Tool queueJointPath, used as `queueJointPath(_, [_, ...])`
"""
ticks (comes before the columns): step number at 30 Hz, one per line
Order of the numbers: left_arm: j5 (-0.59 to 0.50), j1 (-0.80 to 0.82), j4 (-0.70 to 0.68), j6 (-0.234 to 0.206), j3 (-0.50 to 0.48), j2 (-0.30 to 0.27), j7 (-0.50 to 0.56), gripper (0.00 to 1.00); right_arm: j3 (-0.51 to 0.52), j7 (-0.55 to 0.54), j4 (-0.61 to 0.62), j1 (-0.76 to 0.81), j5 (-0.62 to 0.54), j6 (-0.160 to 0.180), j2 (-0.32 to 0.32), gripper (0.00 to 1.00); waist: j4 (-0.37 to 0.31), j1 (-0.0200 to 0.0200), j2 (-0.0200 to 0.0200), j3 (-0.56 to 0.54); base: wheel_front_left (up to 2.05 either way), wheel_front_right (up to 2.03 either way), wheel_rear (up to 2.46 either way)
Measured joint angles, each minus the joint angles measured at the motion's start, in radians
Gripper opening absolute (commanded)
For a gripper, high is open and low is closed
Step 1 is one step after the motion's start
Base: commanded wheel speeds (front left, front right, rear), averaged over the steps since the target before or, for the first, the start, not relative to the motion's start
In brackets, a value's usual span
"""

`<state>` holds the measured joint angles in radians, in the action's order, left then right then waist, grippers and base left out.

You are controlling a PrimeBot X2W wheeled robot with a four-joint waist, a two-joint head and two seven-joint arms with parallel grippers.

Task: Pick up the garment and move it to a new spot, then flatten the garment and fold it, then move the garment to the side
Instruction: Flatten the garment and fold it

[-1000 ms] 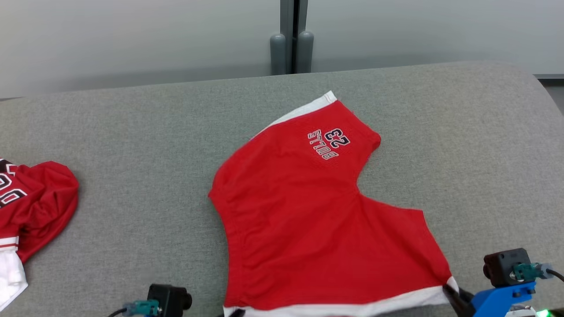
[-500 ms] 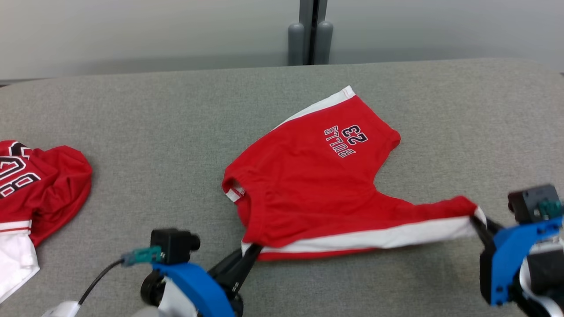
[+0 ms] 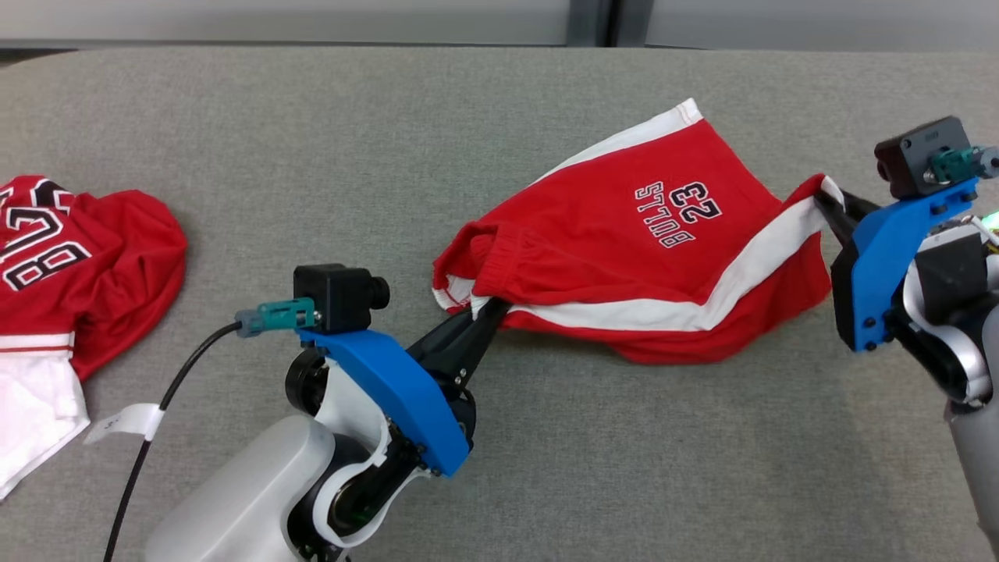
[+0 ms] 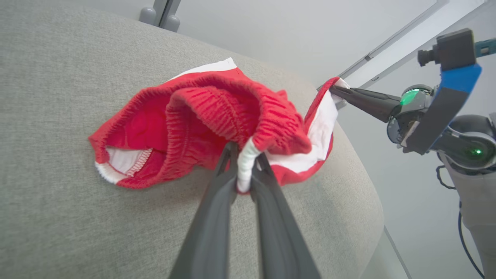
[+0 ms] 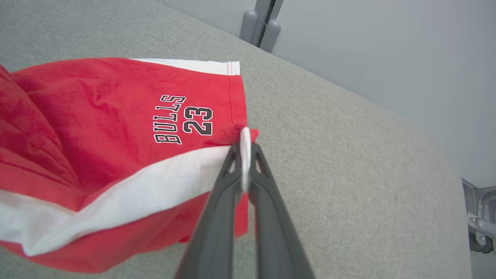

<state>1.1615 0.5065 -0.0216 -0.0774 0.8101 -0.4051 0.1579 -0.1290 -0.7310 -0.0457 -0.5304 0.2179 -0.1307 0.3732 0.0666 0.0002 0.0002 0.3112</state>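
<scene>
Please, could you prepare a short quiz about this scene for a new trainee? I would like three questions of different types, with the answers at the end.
1. True or false: the left hand is shut on the elastic waistband end of the red shorts with white stripes.
2. What does the right hand pinch? A: the printed letters. B: the white stripe at a leg hem. C: the elastic waistband.
3. Fill in the missing word: the crumpled red and white jersey lies on the grey fabric surface at the robot's ____ side.

Key: 1 true; 2 B; 3 left.
</scene>
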Motion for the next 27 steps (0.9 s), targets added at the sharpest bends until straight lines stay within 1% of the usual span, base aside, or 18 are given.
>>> queueJointPath(6, [0.016,0.019,-0.052,-0.027,-0.013,0.001,0.025,0.00,-0.005,0.086,-0.070,-0.088,-0.018,0.000,0.001,0.00,0.046,0.0000,0.0000,0.026,0.00,0.00,0.00])
queueJointPath(9, [0.022,0.003,-0.115,-0.038,0.003,-0.010,0.044,0.00,0.017,0.103,-0.078,-0.085,-0.024,0.000,-0.008,0.00,0.071,0.0000,0.0001,0.025,0.00,0.00,0.00])
queueJointPath(11, [0.025,-0.037,-0.160,-0.047,0.025,-0.033,0.062,0.00,0.044,0.095,-0.058,-0.051,-0.025,0.000,-0.017,0.00,0.085,-0.0002,0.0000,0.019,0.00,0.00,0.00])
queueJointPath(14, [0.027,-0.096,-0.218,-0.063,0.060,-0.063,0.086,0.00,0.084,0.055,0.001,0.045,-0.032,0.000,-0.029,0.00,0.096,-0.0003,0.0000,0.005,0.00,0.00,0.00])
queueJointPath(17, [0.029,-0.142,-0.266,-0.078,0.098,-0.088,0.110,0.00,0.124,-0.007,0.095,0.150,-0.036,0.000,-0.046,0.00,0.096,-0.0003,0.0000,-0.012,0.00,0.00,0.00])
queueJointPath(18, [0.029,-0.142,-0.266,-0.078,0.098,-0.088,0.110,0.00,0.124,-0.007,0.095,0.150,-0.036,0.000,-0.046,0.00,0.096,-0.0003,0.0000,-0.012,0.00,0.00,0.00])
queueJointPath(19, [0.030,-0.167,-0.290,-0.091,0.114,-0.106,0.126,0.00,0.149,-0.055,0.164,0.221,-0.046,0.000,-0.056,0.00,0.090,-0.0004,0.0000,-0.023,0.00,0.00,0.00])
queueJointPath(21, [0.033,-0.183,-0.315,-0.109,0.121,-0.127,0.138,0.00,0.175,-0.105,0.245,0.289,-0.053,0.000,-0.071,0.00,0.078,-0.0004,0.0000,-0.034,0.00,0.00,0.00])
queueJointPath(22, [0.038,-0.193,-0.324,-0.120,0.123,-0.133,0.141,0.00,0.184,-0.131,0.281,0.319,-0.063,0.000,-0.078,0.00,0.071,-0.0004,-0.0001,-0.038,0.00,0.00,0.00])
queueJointPath(23, [0.038,-0.193,-0.324,-0.120,0.123,-0.133,0.141,0.00,0.184,-0.131,0.281,0.319,-0.063,0.000,-0.078,0.00,0.071,-0.0004,-0.0001,-0.038,0.00,0.00,0.00])
queueJointPath(26, [0.089,-0.246,-0.346,-0.160,0.114,-0.144,0.151,0.00,0.203,-0.179,0.379,0.382,-0.076,0.000,-0.098,0.00,0.044,-0.0005,-0.0001,-0.046,0.00,0.00,0.00])
queueJointPath(27, [0.118,-0.283,-0.352,-0.192,0.106,-0.156,0.153,0.00,0.216,-0.192,0.422,0.407,-0.087,0.000,-0.118,0.00,0.024,-0.0004,-0.0001,-0.046,0.00,0.00,0.00])
